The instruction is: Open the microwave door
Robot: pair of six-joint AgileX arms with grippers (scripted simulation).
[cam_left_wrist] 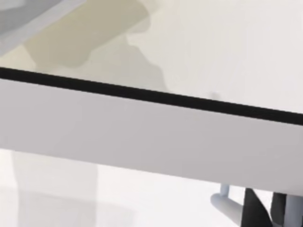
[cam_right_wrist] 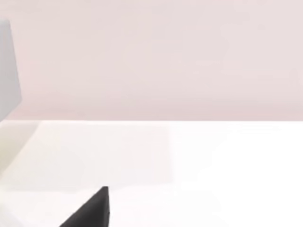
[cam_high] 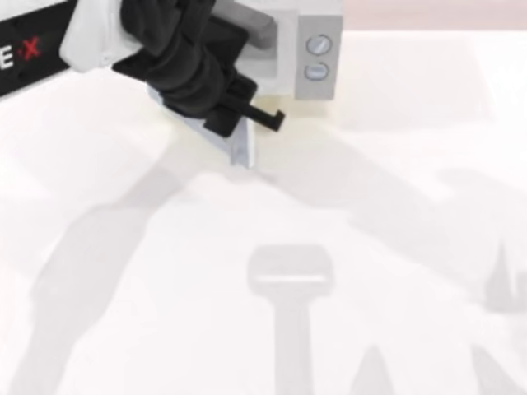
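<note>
1 left tool (cam_high: 262,115) at door (cam_high: 235,144) edge

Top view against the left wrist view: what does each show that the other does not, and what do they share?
Only the top view shows the whole scene: the microwave with its two-knob control panel, its cavity exposed, and the left arm reaching over the microwave door, which is swung out toward the table's left. Only the left wrist view shows the door's edge up close, with a dark strip along it and its bar handle next to dark fingers. Both show the open door and the white table.
</note>
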